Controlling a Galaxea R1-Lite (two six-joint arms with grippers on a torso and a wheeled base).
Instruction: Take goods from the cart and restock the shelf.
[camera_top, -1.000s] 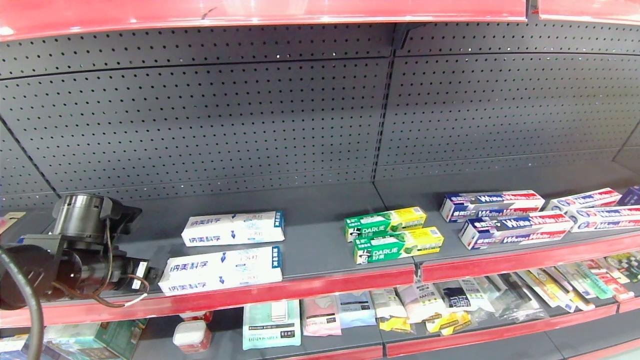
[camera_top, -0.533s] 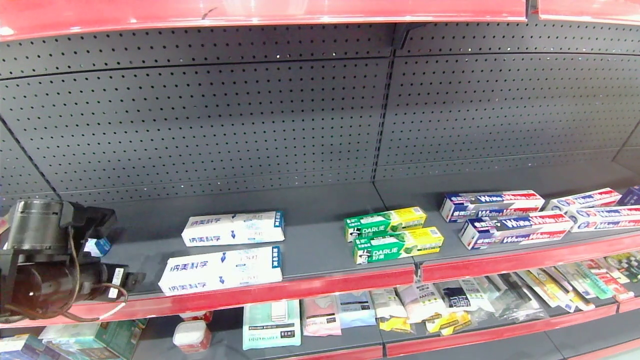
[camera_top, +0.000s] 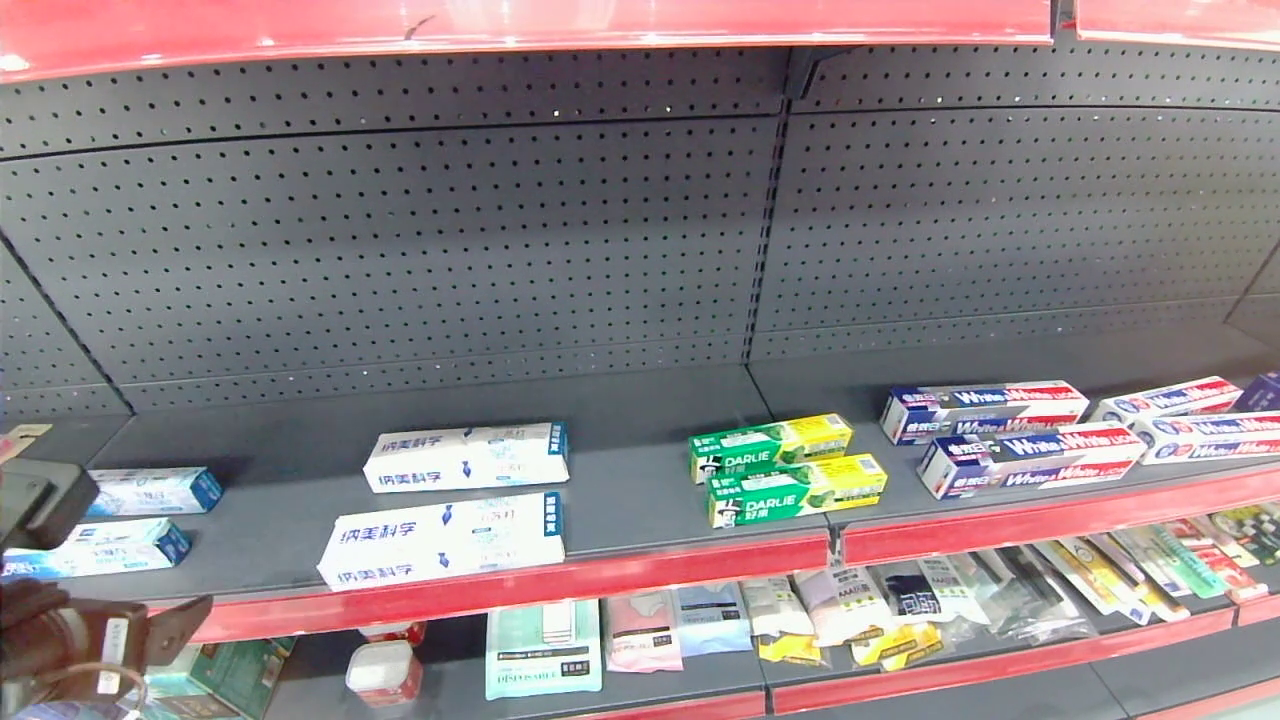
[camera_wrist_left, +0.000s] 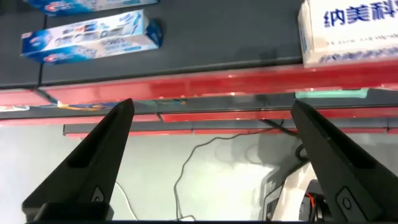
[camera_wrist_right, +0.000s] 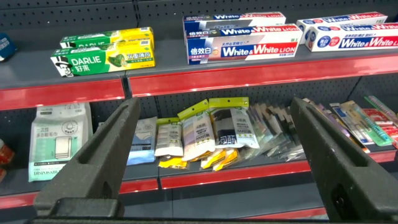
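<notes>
Presently, toothpaste boxes (camera_top: 440, 540) are laid flat on the shelf (camera_top: 650, 420). The left tool (camera_wrist_left: 211, 106) and right tool (camera_wrist_right: 216, 102) are held spread, empty.

L gripper (camera_wrist_left: 212, 104) & R gripper (camera_wrist_right: 215, 101) both had matte black wedge-shaped fingers (camera_wrist_right: 93, 168) tapering to blunt tips, w/ small round marks near bases; L arm (camera_top: 50, 640) was black w/ white label (camera_top: 113, 640) & thin cable.

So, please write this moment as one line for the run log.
left gripper: open, empty, before shelf edge | right gripper: open, empty | back small box, front small box: flat on shelf, left end
</notes>
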